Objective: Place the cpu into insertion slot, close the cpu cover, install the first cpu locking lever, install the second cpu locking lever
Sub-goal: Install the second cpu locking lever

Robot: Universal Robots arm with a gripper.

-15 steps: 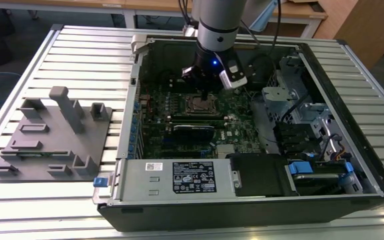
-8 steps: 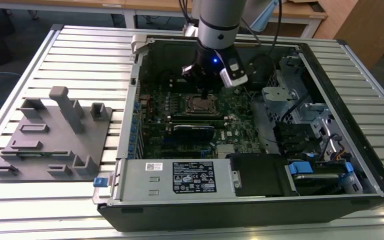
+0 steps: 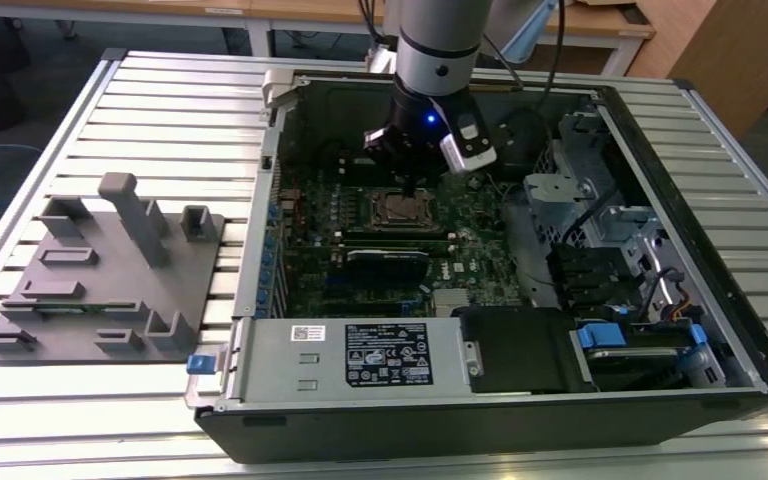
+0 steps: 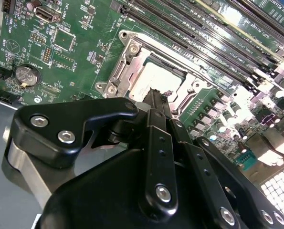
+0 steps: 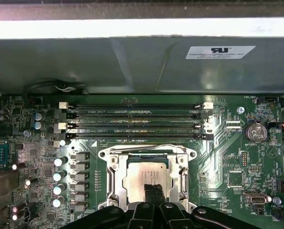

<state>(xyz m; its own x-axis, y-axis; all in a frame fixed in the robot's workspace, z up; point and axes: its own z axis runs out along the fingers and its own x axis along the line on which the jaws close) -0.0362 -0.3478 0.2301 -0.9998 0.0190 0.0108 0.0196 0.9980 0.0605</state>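
- Fingertips of the gripper (image 5: 153, 190) sit pressed together over the cpu (image 5: 149, 175), nothing between them; whether they touch its top I cannot tell.
- The cpu lies in the insertion slot (image 4: 153, 78), its pale metal top showing through the window of the cpu cover (image 5: 114, 179), which looks folded down around it.
- Long memory slots (image 5: 137, 121) run just beside the slot, on the green board (image 3: 471, 235) inside the open computer case (image 3: 651, 290).
- Risk, as I judge it: a downward push off centre could tilt the chip and bend socket pins, or the closed tips could slide sideways across the smooth top.
- The arm (image 3: 435, 45) hangs nearly upright from above, its wrist pointing straight down into the case.
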